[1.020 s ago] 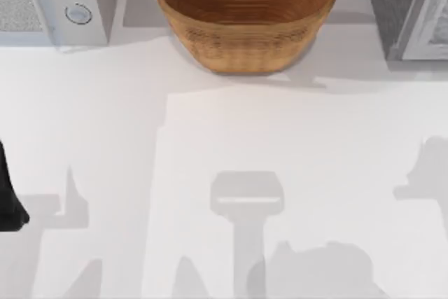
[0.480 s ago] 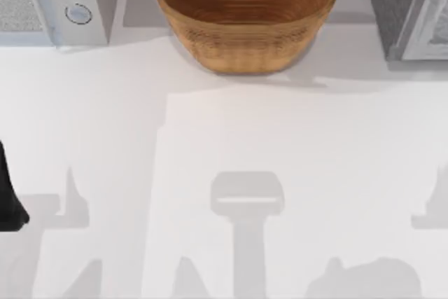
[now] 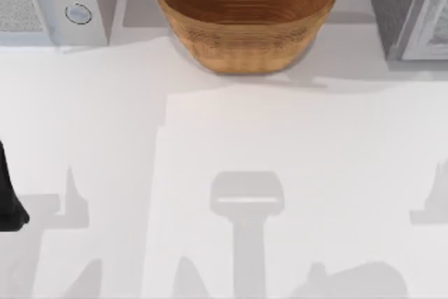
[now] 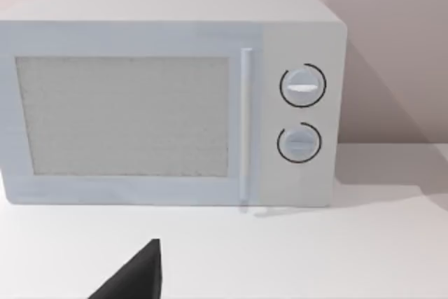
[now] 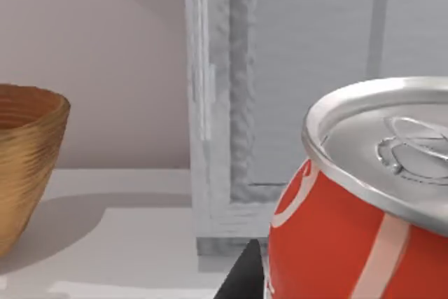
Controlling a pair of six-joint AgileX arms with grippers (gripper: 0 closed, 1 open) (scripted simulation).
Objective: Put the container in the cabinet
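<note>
The container [image 5: 357, 208], a red can with white marks and a silver top, is tilted and very close in the right wrist view. A dark finger [image 5: 243, 279] of my right gripper lies against its side, so the gripper is shut on it. Behind the can rises the grey cabinet [image 5: 231, 103], with its frame edge and paler inner panel facing me. From above, the cabinet [image 3: 409, 12] stands at the table's far right corner. My left arm [image 3: 8, 197] stays parked at the table's left edge.
A large woven brown basket bowl [image 3: 245, 15] sits at the back middle, and its rim [image 5: 28, 138] lies to one side of the cabinet. A white microwave [image 3: 56, 1] with two dials stands at the back left, and its door [image 4: 126, 117] is closed.
The arm shadows on the table's front right have slid further right and toward the front edge. The left arm, basket and microwave have not moved.
</note>
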